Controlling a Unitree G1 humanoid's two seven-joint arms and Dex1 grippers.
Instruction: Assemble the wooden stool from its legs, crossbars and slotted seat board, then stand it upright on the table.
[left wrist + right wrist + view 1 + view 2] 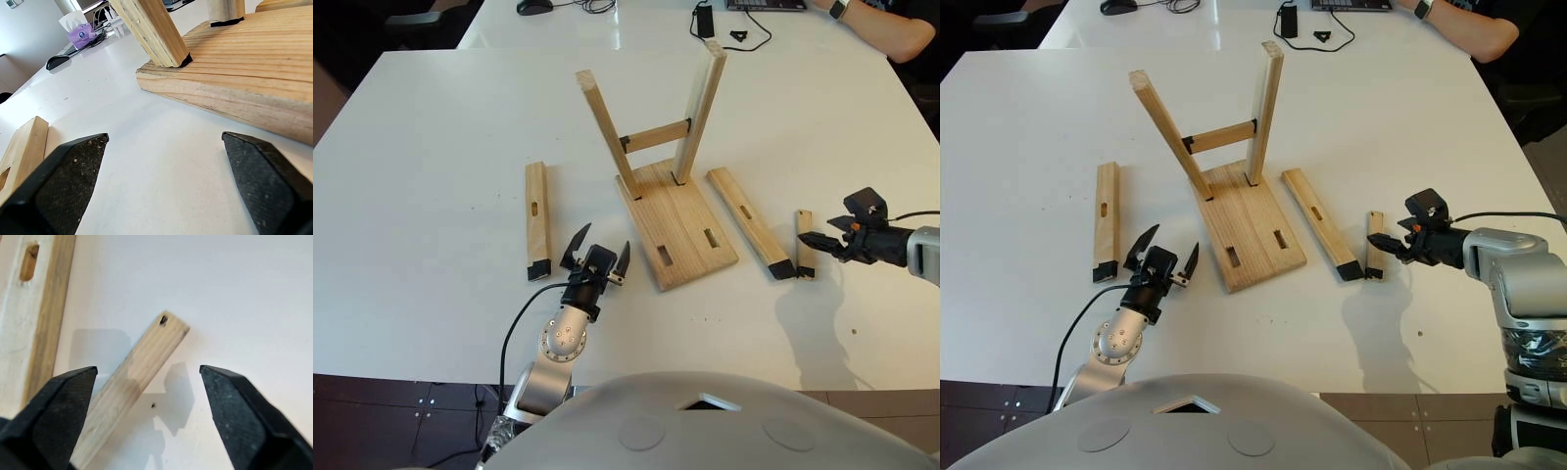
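The left claw [604, 240] is sitting low over the desk [431, 147] at the near edge, fingers spread wide and gripping nothing. It is pointing away from the robot, into the gap between the left loose leg [537, 217] and the near corner of the seat board [680, 230]. That leg is lying flat with its long axis running near to far, just to the left of this claw, so the left arm is the nearer one for it.

The right claw [808, 240] is coming in from the right side, fingers open and empty. The short crossbar [804, 225] is lying flat directly at its tips, long axis running near to far, across the line of the claw. In the right wrist view one end of the bar is showing between the two fingers. Whether the fingers are touching it cannot be told. The right arm is judged the nearer one for this part.

Just left of the bar, the right loose leg [749, 220] is lying flat beside the seat board.

The seat board is lying flat at mid-desk. Its two near slots [664, 255] are empty. Its two far slots are holding two legs [700, 108], which are standing upward, joined by a fitted crossbar [656, 135].
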